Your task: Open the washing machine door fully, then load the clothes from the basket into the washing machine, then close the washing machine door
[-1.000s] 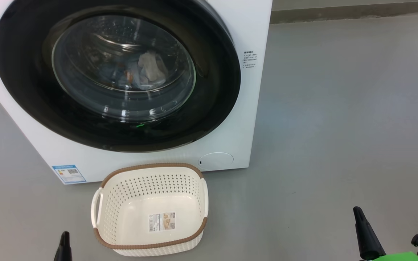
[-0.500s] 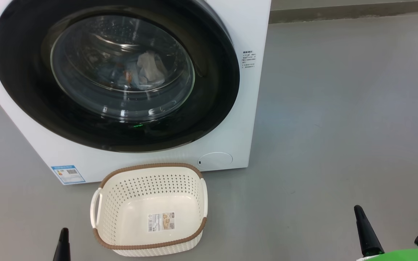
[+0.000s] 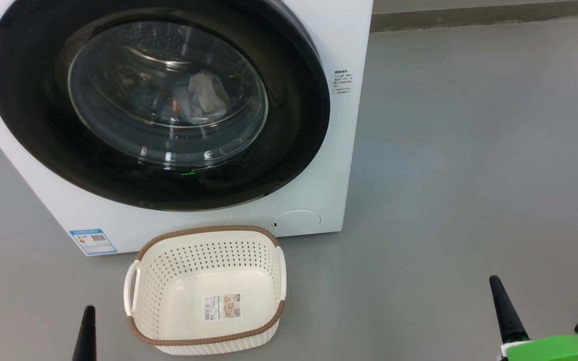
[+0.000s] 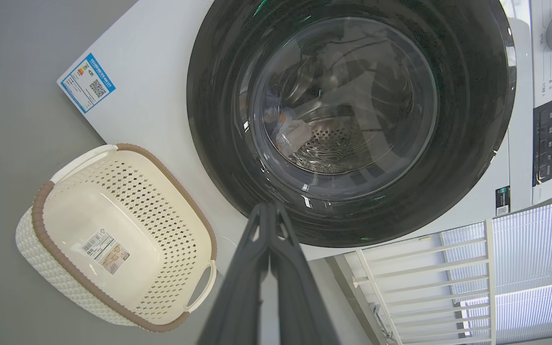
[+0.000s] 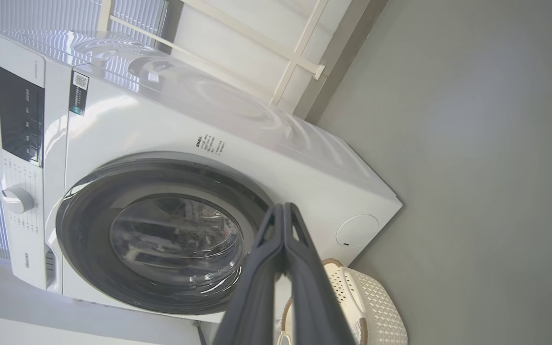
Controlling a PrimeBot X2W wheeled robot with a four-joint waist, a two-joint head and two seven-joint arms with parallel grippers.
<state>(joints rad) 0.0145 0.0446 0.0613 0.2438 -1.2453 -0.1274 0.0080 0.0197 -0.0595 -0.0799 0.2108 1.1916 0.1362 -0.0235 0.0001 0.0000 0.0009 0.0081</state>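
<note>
The washing machine point(image 3: 339, 150) point(image 4: 161, 96) point(image 5: 170, 134) stands white on the grey floor. Its door point(image 3: 43, 115) point(image 4: 218, 120) point(image 5: 84, 239), a glossy black ring round a glass bowl, lies shut against the front. Through the glass I see the clothes point(image 3: 203, 95) point(image 4: 288, 134), pale cloth with blue and orange, lying in the drum. The basket point(image 3: 141, 281) point(image 4: 127, 187) point(image 5: 381, 306) sits on the floor before the machine with nothing in it but a label. My left gripper point(image 3: 88, 313) point(image 4: 269, 207) is shut, low at the basket's left. My right gripper point(image 3: 493, 281) point(image 5: 284, 207) is shut, far to the basket's right.
A grey floor point(image 3: 469, 150) spreads wide to the right of the machine. A skirting edge point(image 3: 469, 17) runs along the back wall. A white railing point(image 4: 424, 268) and a window with blinds point(image 4: 534, 258) stand beside the machine.
The right gripper has risen slightly in the head view, with more of its green part showing. The whole head picture has drifted a little left. The door, basket and clothes stay as they were.
</note>
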